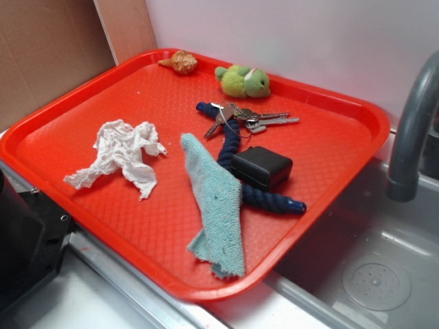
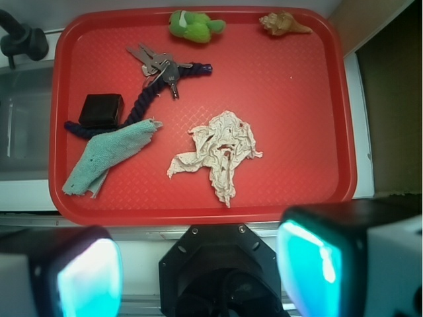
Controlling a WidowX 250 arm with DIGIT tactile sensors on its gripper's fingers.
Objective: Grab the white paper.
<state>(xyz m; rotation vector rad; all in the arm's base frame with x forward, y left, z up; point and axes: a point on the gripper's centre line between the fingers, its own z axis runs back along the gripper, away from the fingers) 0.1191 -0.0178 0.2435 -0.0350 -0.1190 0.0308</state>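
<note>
Crumpled, ragged-edged white paper on dimpled red plastic tray.

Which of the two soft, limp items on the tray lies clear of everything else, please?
The white paper: crumpled and ragged, it lies alone on the red tray. The teal cloth overlaps the blue rope beside the black box.

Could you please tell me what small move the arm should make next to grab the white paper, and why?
Probably move the open claw forward over the red tray until it hangs above the white paper, then descend. In the wrist view the claw sits at the tray's near edge, short of the paper. The paper lies crumpled and alone, clear of the teal cloth, so a straight approach looks safe.
</note>
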